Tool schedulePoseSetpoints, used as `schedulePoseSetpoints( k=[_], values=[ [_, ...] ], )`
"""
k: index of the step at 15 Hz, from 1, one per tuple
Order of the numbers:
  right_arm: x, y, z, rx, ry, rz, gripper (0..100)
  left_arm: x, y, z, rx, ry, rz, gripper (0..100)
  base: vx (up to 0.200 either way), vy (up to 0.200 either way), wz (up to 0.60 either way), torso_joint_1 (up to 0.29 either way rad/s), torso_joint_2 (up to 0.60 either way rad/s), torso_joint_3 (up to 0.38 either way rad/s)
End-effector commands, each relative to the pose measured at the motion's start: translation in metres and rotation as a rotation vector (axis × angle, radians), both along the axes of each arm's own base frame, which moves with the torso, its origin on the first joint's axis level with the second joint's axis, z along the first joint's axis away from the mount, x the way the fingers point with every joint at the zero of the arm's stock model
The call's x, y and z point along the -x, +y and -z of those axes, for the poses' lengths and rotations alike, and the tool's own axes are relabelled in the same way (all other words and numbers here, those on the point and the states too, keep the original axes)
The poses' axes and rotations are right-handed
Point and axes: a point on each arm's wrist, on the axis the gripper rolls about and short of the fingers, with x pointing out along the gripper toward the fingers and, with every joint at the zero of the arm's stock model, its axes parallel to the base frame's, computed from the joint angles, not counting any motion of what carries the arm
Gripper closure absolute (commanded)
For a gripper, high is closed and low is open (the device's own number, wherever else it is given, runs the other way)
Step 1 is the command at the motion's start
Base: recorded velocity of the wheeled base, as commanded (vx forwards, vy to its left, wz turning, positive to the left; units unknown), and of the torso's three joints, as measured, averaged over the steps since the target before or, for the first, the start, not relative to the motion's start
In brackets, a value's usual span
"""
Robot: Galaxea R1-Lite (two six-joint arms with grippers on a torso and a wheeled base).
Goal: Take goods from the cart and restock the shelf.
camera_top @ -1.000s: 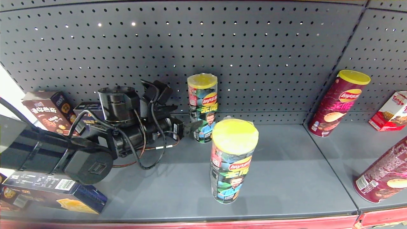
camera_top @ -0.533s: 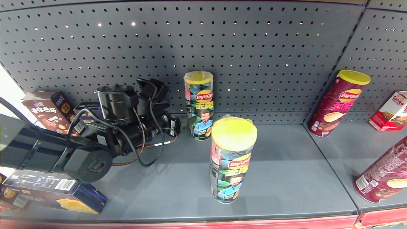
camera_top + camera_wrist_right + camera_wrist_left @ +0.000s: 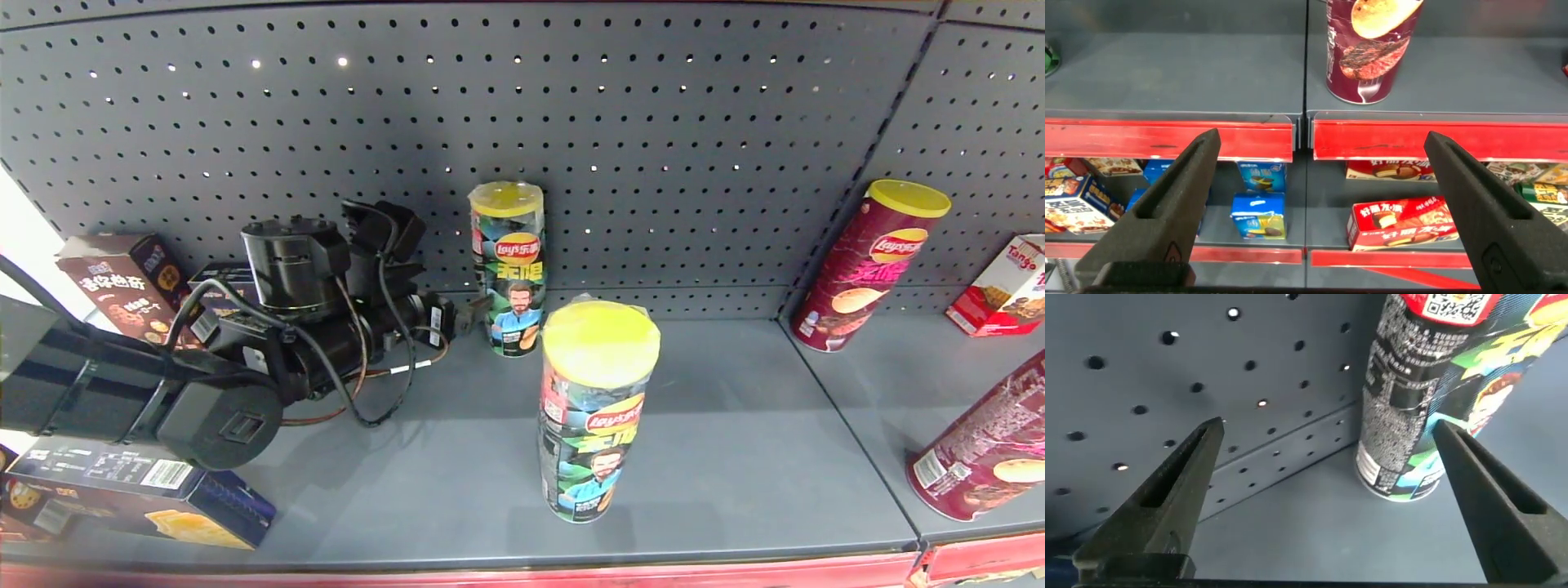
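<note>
- The head view looks forward and down from above onto the grey metal shelf and its perforated back panel.
- The left wrist view sits low over that shelf, facing the panel, close to the green-and-black crisp tube with a yellow lid. The head view also shows this tube.
- The right wrist view faces the red front edge from outside.

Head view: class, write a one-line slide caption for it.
Open left gripper beside the rear can on the shelf; a second can stands nearer the front.
</note>
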Motion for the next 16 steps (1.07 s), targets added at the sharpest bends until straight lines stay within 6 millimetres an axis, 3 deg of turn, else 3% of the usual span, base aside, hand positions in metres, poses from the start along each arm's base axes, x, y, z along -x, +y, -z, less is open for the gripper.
schedulePoseSetpoints(
  k=[1,6,11,16],
  values=[
    [0.0,0.0,0.0,0.0,0.002,-0.001,0,0.014,0.006,-0.018,-0.004,-0.039,-0.001,0,0.0,0.0,0.0,0.0,0.0,0.0],
    [0.0,0.0,0.0,0.0,0.002,-0.001,0,0.023,0.011,-0.023,-0.048,-0.04,-0.044,0,0.0,0.0,0.0,0.0,0.0,0.0],
    [0.0,0.0,0.0,0.0,0.0,-0.001,0,0.005,0.006,0.003,-0.183,-0.018,-0.138,0,0.0,0.0,0.0,0.0,0.0,0.0],
    [0.0,0.0,0.0,0.0,0.002,-0.001,0,-0.009,-0.007,0.007,-0.175,-0.019,-0.134,0,0.0,0.0,0.0,0.0,0.0,0.0]
  ],
)
